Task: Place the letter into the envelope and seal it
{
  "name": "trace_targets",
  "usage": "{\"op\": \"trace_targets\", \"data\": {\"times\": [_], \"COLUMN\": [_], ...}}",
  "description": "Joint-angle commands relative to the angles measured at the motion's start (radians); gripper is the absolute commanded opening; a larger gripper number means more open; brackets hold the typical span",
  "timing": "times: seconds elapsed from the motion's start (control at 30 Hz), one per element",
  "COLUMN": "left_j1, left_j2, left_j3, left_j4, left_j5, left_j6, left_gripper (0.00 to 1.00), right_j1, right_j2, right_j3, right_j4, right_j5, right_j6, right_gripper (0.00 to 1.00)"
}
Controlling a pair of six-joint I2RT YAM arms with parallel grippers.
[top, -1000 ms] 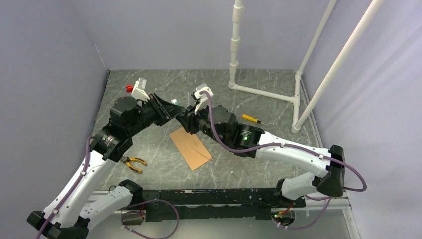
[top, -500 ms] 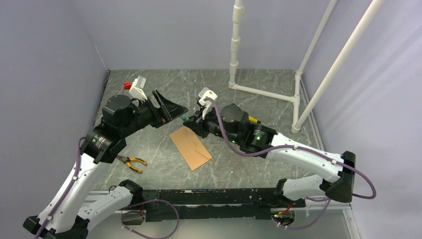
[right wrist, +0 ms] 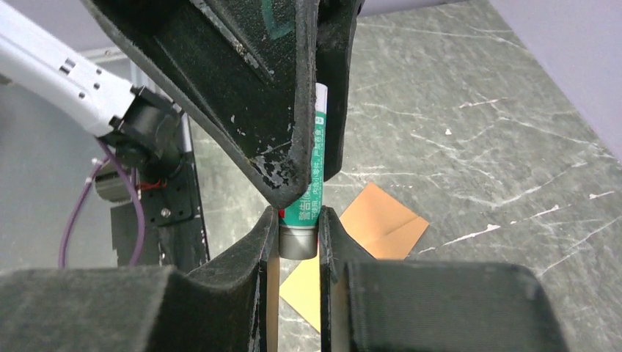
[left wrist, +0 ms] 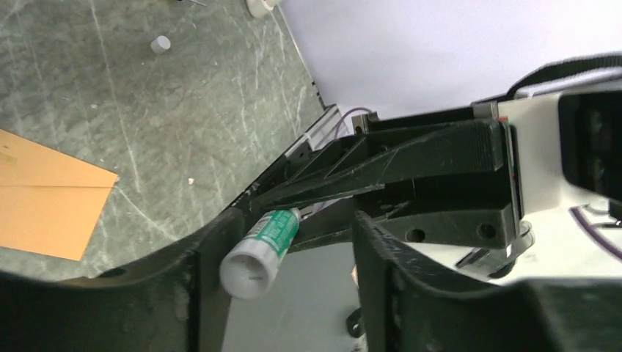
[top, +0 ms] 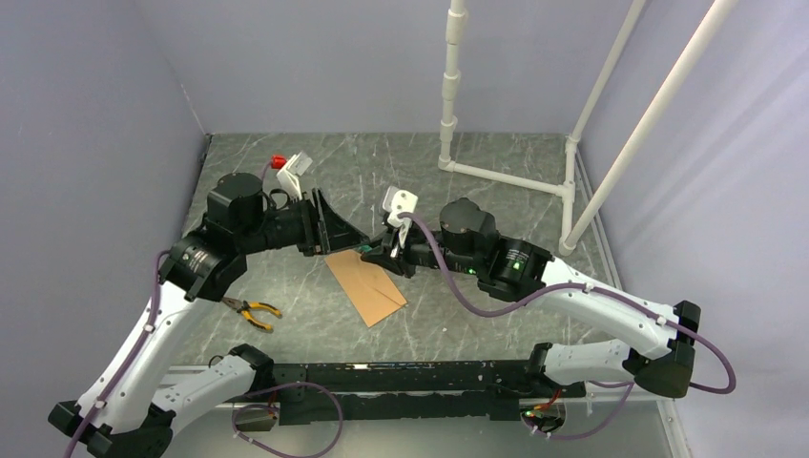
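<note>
The envelope lies flat on the tabletop as before, and over its far corner, nearer than earlier, the right tool clenches a green-white glue tube while the left tool now stands released around it.

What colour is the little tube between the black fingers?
The small cylindrical tube has a green-and-white label and a grey end, clearest in the right wrist view.

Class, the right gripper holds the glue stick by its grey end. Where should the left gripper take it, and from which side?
Take the glue stick by its green-labelled barrel, which juts free beyond the right gripper. The left gripper should come in from the opposite, white end, jaws either side of the round body.
</note>
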Motion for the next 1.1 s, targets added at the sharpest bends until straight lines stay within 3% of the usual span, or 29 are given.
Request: {"op": "trace_targets", "data": {"times": [0.0, 0.23, 0.3, 0.4, 0.43, 0.5, 0.6, 0.7, 0.87, 1.0, 1.07], "left_j1": [-0.001, -0.001, -0.001, -0.001, -0.001, -0.001, -0.001, -0.001, 0.0, -0.001, 0.0], "left_j2": [-0.041, -0.06, -0.057, -0.056, -0.057, -0.062, -0.065, -0.062, -0.06, -0.073, -0.075], "left_j3": [-0.03, -0.138, -0.141, -0.14, -0.138, -0.141, -0.152, -0.151, -0.159, -0.185, -0.19], "left_j4": [0.02, 0.101, 0.098, 0.104, 0.1, 0.109, 0.148, 0.156, 0.182, 0.227, 0.225], "left_j5": [0.124, 0.244, 0.252, 0.257, 0.242, 0.226, 0.235, 0.236, 0.254, 0.284, 0.294], "left_j6": [0.051, -0.012, -0.009, -0.003, -0.002, -0.004, -0.022, -0.029, -0.047, -0.063, -0.062], "left_gripper": [0.53, 0.45, 0.37, 0.16, 0.14, 0.17, 0.38, 0.45, 0.41, 0.19, 0.22], "right_j1": [-0.008, -0.01, -0.011, -0.015, -0.023, -0.038, -0.042, -0.046, -0.052, -0.053, -0.054], "right_j2": [-0.021, -0.051, -0.055, -0.055, -0.052, -0.041, -0.045, -0.058, -0.072, -0.065, -0.064], "right_j3": [0.017, 0.002, -0.001, 0.009, 0.018, 0.045, 0.043, 0.03, 0.018, 0.016, 0.014], "right_j4": [-0.066, -0.099, -0.104, -0.121, -0.132, -0.166, -0.174, -0.17, -0.168, -0.166, -0.161], "right_j5": [-0.083, -0.118, -0.124, -0.124, -0.152, -0.229, -0.247, -0.255, -0.273, -0.276, -0.272], "right_j6": [-0.066, -0.088, -0.095, -0.084, -0.073, -0.067, -0.066, -0.066, -0.071, -0.07, -0.067], "right_gripper": [0.0, 0.0, 0.0, 0.0, 0.0, 0.0, 0.0, 0.0, 0.0, 0.0, 0.0]}}
